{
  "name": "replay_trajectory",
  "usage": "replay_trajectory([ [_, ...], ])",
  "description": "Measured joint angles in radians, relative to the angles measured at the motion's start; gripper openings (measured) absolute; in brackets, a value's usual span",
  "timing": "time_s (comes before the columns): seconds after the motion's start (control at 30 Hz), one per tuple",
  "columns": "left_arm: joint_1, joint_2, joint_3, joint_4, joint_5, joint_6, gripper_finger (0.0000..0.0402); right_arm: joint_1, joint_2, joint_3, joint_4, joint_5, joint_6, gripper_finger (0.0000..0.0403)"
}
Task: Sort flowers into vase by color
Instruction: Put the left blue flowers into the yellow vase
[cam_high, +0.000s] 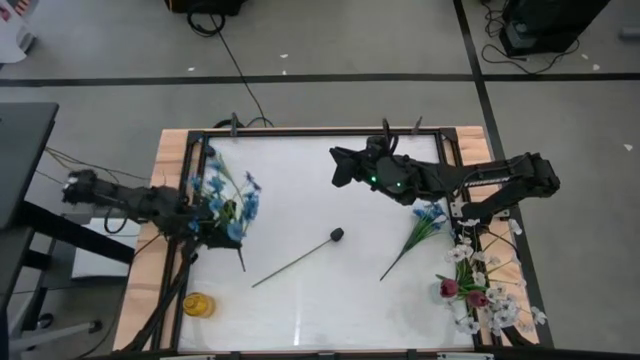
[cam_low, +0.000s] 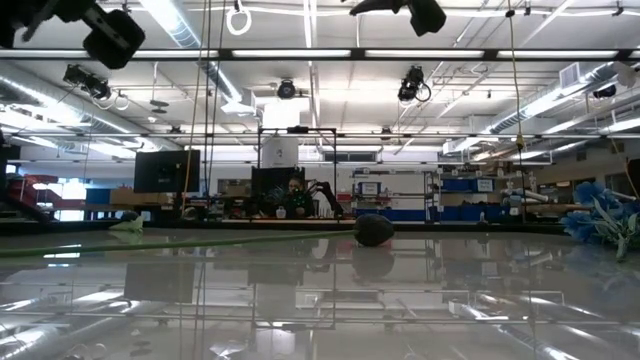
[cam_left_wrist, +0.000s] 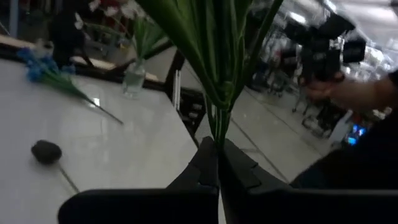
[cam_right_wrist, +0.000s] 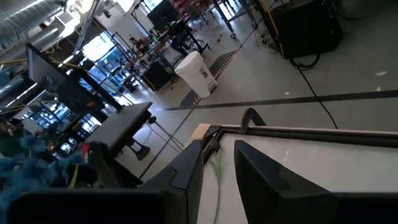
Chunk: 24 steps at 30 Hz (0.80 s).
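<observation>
Carefully, keep the left tool (cam_left_wrist: 217, 168) clamped on the blue flowers' (cam_high: 225, 200) stems, while the right tool (cam_right_wrist: 217, 165), half-open and empty, hovers above the tabletop (cam_high: 300, 290).

The left gripper (cam_left_wrist: 217, 163) is pinched tight on a bunch of green stems (cam_left_wrist: 219, 115), leaves fanning up from it. Beyond the stems on the white table (cam_left_wrist: 134, 146) lie a blackish bud (cam_left_wrist: 46, 151), a blue sprig (cam_left_wrist: 50, 73), and a glass vase (cam_left_wrist: 134, 81) near the table's edge.
</observation>
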Motion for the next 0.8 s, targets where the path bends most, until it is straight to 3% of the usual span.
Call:
replay_trajectory([
  [0.2, -0.196, -0.129, 0.032, -0.02, -0.104, -0.046, 0.0, -0.006, 0.0, 0.0, -0.007, -0.061, 0.007, 0.0101],
  [0.33, -0.329, -0.253, 0.098, -0.252, -0.262, -0.039, 0.0, -0.002, 0.0, 0.0, -0.023, -0.106, 0.035, 0.0101],
  [0.4, -0.379, -0.284, 0.117, -0.372, -0.293, -0.045, 0.0, 0.006, 0.0, 0.0, -0.042, -0.113, 0.06, 0.0101],
  [0.5, -0.43, -0.282, 0.127, -0.438, -0.285, -0.041, 0.0, 0.022, 0.0, 0.0, -0.07, -0.111, 0.1, 0.0101],
  [0.67, -0.486, -0.229, 0.128, -0.435, -0.205, 0.081, 0.0, 0.055, 0.0, 0.0, -0.094, -0.094, 0.173, 0.0101],
  [0.8, -0.516, -0.194, 0.128, -0.395, -0.104, 0.09, 0.0, 0.08, 0.0, 0.0, -0.095, -0.057, 0.219, 0.0101],
])
